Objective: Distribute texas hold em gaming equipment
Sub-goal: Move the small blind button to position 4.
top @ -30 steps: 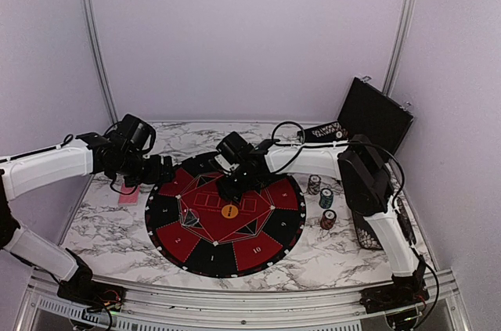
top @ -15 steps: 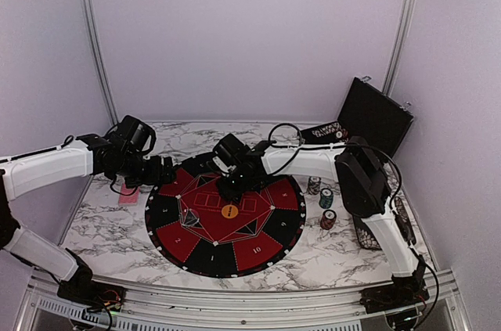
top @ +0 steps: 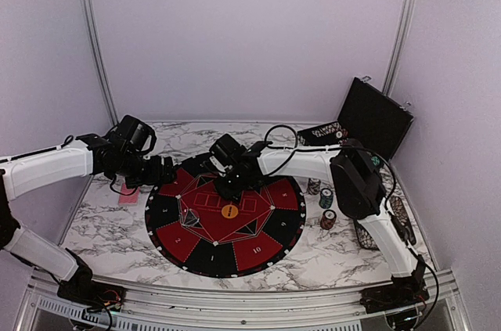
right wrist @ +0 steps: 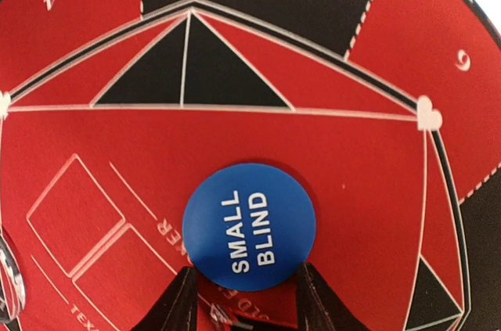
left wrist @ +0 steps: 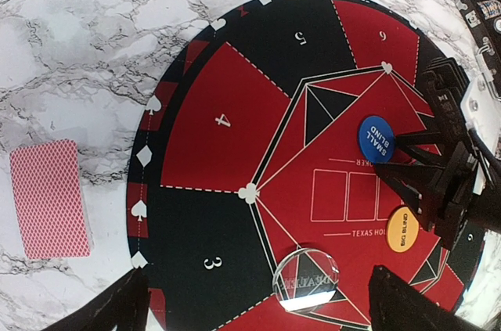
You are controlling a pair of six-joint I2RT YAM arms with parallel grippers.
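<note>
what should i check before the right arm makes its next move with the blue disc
1. Blue disc sits between the right gripper fingers: ok.
2. Fingers touching the disc's edge: ok.
3. Disc is held above the round mat: ok.
4. Orange disc clear of the right gripper: ok, it lies apart from the blue one.
5. Left gripper open, holding nothing: ok.
6. Card deck out of the way on the table: ok.
</note>
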